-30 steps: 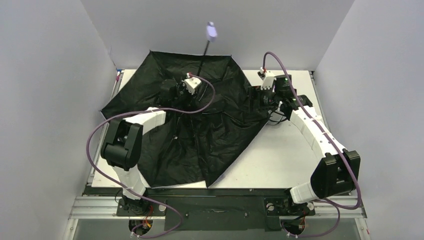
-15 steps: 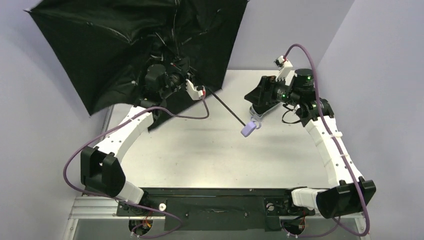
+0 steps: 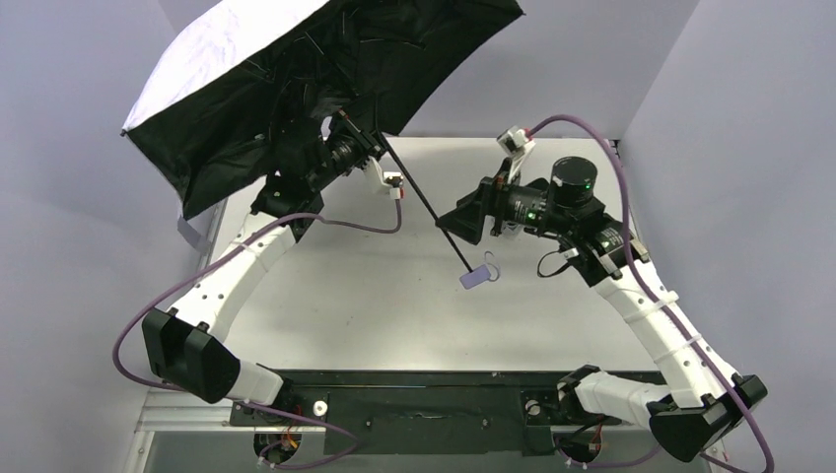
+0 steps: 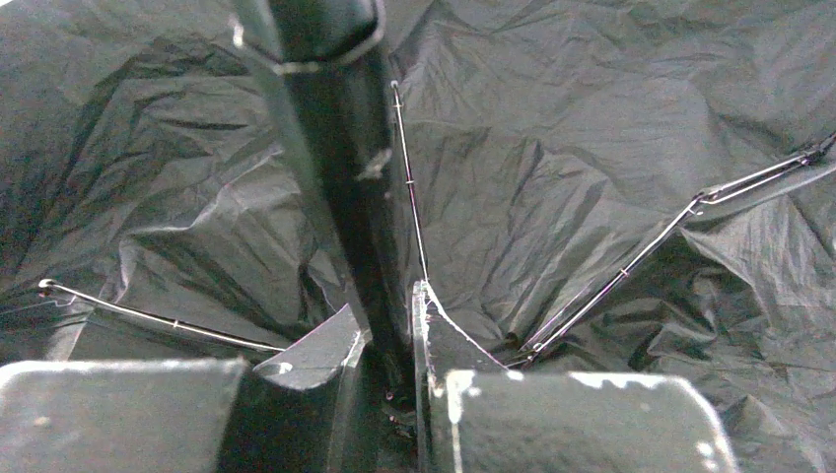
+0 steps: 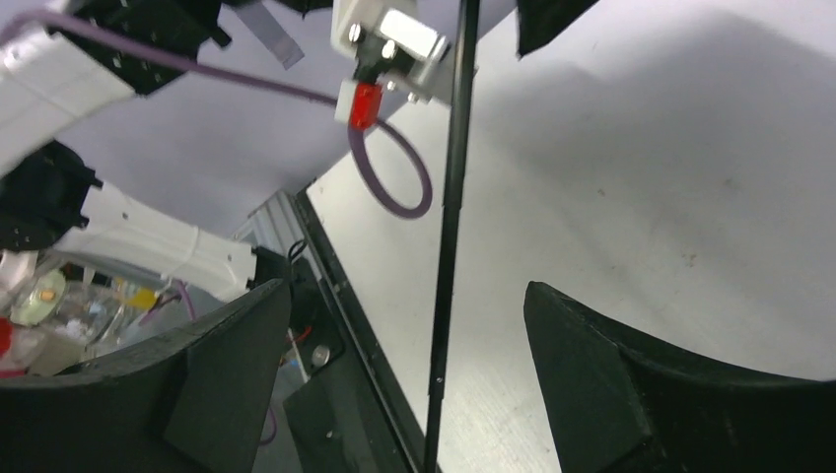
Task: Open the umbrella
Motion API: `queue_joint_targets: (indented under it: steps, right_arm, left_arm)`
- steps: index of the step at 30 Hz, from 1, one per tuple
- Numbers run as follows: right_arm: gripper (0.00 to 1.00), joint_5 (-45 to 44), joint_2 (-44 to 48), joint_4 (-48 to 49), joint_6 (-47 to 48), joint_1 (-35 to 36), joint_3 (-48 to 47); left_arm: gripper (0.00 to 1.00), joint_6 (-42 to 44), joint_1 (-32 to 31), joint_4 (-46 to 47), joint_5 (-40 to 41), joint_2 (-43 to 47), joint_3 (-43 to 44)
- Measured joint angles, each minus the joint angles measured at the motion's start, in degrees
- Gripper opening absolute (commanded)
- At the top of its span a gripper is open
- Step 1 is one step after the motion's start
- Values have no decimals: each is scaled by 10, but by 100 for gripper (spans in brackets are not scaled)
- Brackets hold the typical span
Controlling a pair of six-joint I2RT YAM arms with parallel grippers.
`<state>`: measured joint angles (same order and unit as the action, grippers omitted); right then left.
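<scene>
the open pale lavender folding umbrella with black underside (image 3: pixel 296 69) hangs tilted aloft at far left, the left gripper (image 4: pixel 389 345) clamped on its thin black shaft (image 5: pixel 451 227), seemingly near the hub. the right gripper (image 5: pixel 406 291) gapes wide around the shaft.

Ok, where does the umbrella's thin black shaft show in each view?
Top external: thin black umbrella shaft slants from the black canopy underside down-right across the centre.
Left wrist: upright at centre, clamped in the left hand.
Right wrist: a vertical line mid-frame, between the open right hand's fingers, not touching.
Shared landmark: that canopy underside, top and left wrist.
</scene>
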<state>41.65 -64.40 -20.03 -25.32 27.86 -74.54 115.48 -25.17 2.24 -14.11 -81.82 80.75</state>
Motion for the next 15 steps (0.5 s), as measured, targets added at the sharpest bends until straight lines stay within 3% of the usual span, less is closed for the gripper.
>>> queue_joint_targets:
  steps: [5,11,13,14,15]
  right_arm:
    - [78,-16,-1,-25,37,63,33]
    - [48,-34,-1,-50,71,87,73]
    - [28,-37,-1,-57,77,90,82]
    - [11,-37,-1,-58,80,92,86]
    - [5,-35,-1,-59,82,94,88]
  left_arm:
    - [0,15,0,-18,-2,9,0]
    - [0,22,-2,-13,-13,41,-10]
    - [0,23,-3,-2,-17,50,-16]
    - [0,23,-4,5,-20,53,-19]
    - [0,25,-4,12,-23,55,-22]
